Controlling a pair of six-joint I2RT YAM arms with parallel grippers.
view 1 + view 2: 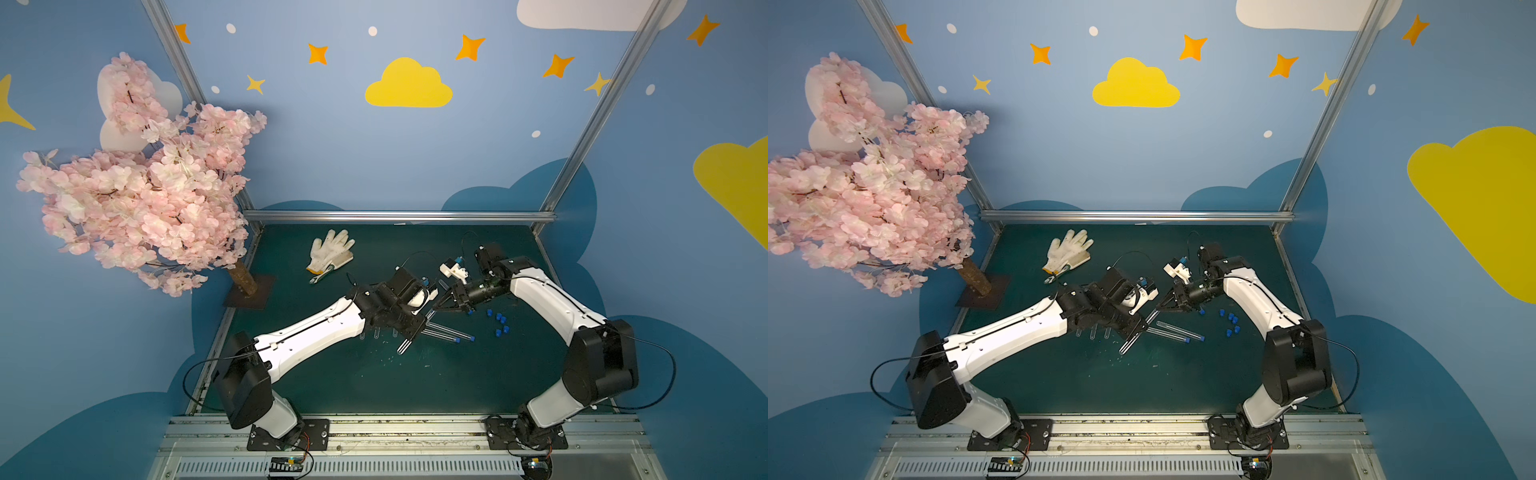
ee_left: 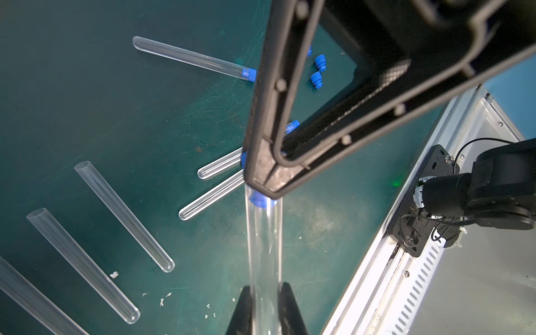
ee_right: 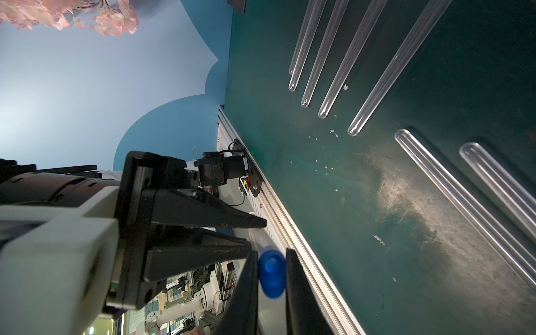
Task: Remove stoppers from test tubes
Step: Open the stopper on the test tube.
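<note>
Though unseen overhead, stopper [image 3: 271,272] fills right claw [image 3: 271,253].

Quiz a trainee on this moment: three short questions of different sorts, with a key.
1. True or false: the left gripper is shut on a test tube.
2. Choose one: the right gripper pinches A) the glove, B) a blue stopper at the mouth of that tube, C) nothing.
3. Fill in: the loose stoppers lie on the mat on the ___ arm's side.

Key: 1 true; 2 B; 3 right.
</note>
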